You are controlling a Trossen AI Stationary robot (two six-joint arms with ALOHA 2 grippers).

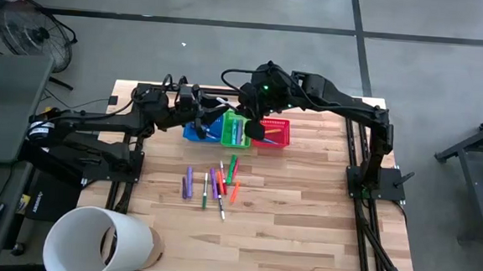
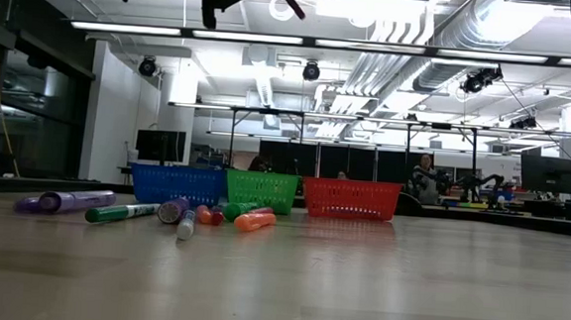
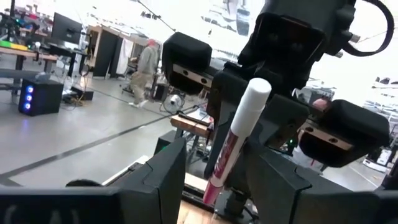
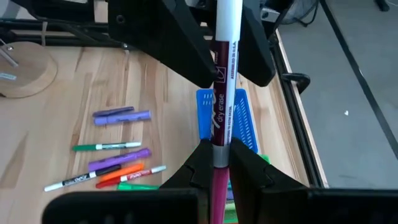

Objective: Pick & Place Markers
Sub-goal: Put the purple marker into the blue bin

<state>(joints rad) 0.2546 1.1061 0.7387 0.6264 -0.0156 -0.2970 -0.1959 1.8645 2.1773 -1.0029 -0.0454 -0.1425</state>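
High view: wooden bench (image 1: 303, 232). Three mesh baskets in a row at the far side: blue basket (image 1: 198, 133), green basket (image 1: 236, 128), red basket (image 1: 275, 133). Both arms meet above the baskets; left gripper (image 1: 205, 108) over the blue basket, right gripper (image 1: 255, 124) over the green/red pair. Loose markers (image 1: 213, 184) lie in a cluster on the bench, on the near side of the green basket: purple, green, orange, red, white. White cylinder (image 1: 96, 240) at the near left bench corner.

Low view: baskets in line, blue, green, red. Markers lie in front of the blue and green baskets, incl. purple marker (image 2: 64, 202), green-capped marker (image 2: 121, 212), orange marker (image 2: 255, 221). Arms dark at upper edge, gripper state not readable here.

Left wrist view: left gripper (image 3: 211, 180) fingers apart, either side of a white-and-magenta dry erase marker (image 3: 233, 146); contact w/ it cannot be told. Right arm's gripper close behind the marker. A person walks in the room beyond.

Right wrist view: right gripper (image 4: 214, 155) closed tight on the dry erase marker (image 4: 225, 68), upright, above the green basket. Left arm's fingers flank the marker's upper part. Loose markers on the bench beside the blue basket.
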